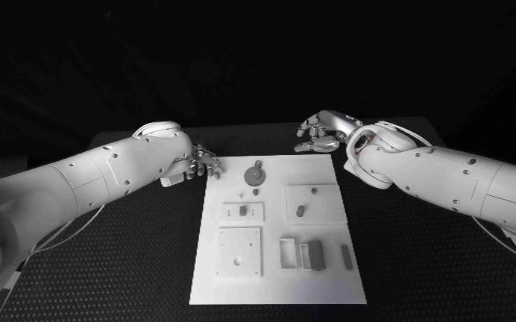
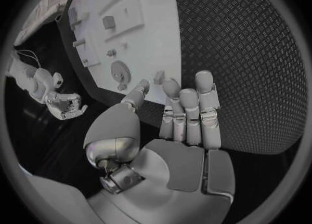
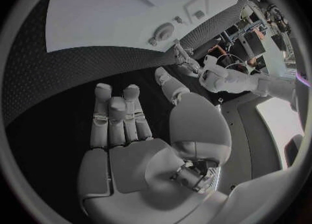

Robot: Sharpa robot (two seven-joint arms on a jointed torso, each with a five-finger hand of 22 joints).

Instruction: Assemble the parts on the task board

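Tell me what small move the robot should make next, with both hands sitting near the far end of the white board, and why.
Probably bring the left hand a little toward the round grey part lying at the far end of the task board. That hand holds nothing, its fingers are apart, and it sits just beside that board edge. The right hand hovers beyond the far edge, also holding nothing.

left robot hand [image 1: 202,164] empty, right robot hand [image 1: 326,134] empty

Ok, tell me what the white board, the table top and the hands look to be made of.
Task board: looks like matte white plastic, with a flat, even surface and moulded raised blocks.
Table: black textured mat, likely rubber, judging by its fine dimpled pattern.
Left hand and right hand: silvery segments with a soft sheen, either metal or coated plastic.
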